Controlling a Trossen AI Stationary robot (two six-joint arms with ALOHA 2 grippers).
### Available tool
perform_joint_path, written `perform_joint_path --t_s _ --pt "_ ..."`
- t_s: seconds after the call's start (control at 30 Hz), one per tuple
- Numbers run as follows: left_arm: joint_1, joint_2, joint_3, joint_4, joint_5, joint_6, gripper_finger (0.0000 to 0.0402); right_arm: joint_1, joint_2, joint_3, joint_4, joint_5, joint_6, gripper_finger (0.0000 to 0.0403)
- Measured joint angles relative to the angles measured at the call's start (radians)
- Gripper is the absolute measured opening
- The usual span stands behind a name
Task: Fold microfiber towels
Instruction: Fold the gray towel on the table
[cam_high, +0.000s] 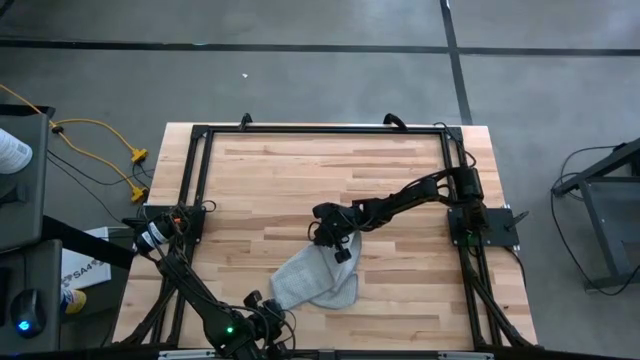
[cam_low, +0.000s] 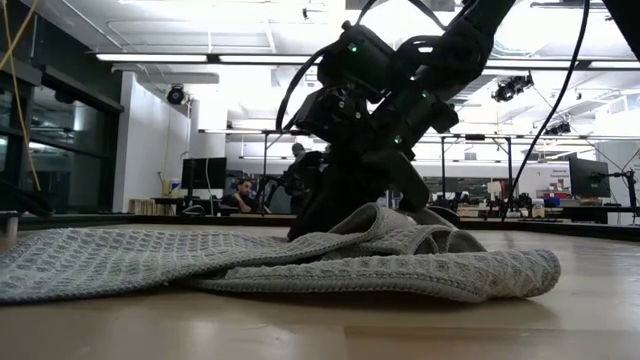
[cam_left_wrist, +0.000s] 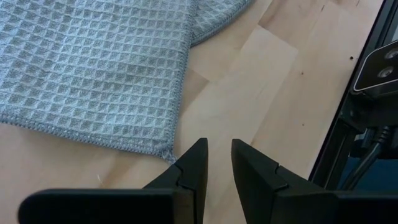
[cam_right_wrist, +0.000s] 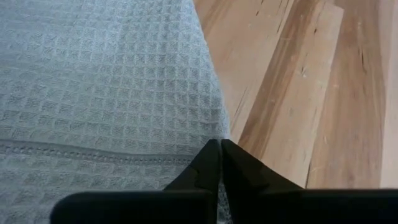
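The light grey microfiber towel (cam_high: 315, 282) lies crumpled and partly folded over itself on the wooden table, near its front middle. It also shows in the low view (cam_low: 300, 262). My right gripper (cam_high: 341, 254) is at the towel's far edge, shut on it (cam_right_wrist: 220, 148). My left gripper (cam_high: 268, 312) is low at the table's near edge, by the towel's near left corner. Its fingers are open (cam_left_wrist: 219, 152) and empty, and the towel's corner (cam_left_wrist: 169, 152) lies just beside one fingertip. My right gripper pinches the towel's side edge (cam_right_wrist: 212, 132) between its two shut fingers, slanting down from the table's far right. The cloth rises in a slack hump (cam_low: 375, 215) to the fingers. The rest of the towel lies on the table.
A black metal frame (cam_high: 200, 135) runs round the tabletop, and one of its bars is close to my left gripper (cam_left_wrist: 348, 124). The right arm's base (cam_high: 485, 225) sits at the right edge. Bare wood (cam_high: 320, 170) lies beyond the towel. A person (cam_low: 240, 195) sits far behind.
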Motion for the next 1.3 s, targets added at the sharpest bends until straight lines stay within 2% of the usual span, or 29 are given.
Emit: perform_joint_path --t_s 0.47,0.8,1.17,1.3 --pt "0.000 0.000 0.000 0.000 0.000 0.000 0.0072 0.000 0.000 0.000 0.007 0.012 0.004 0.0017" --pt "0.000 0.000 0.000 0.002 0.000 0.000 0.0072 0.002 -0.059 0.000 -0.037 0.058 0.004 0.0034" --pt "0.000 0.000 0.000 0.019 0.000 0.000 0.0072 0.004 -0.071 -0.001 -0.064 0.056 0.022 0.0028" --pt "0.000 0.000 0.000 0.020 0.000 0.005 0.0072 0.005 -0.071 -0.001 -0.063 0.056 0.020 0.0010"
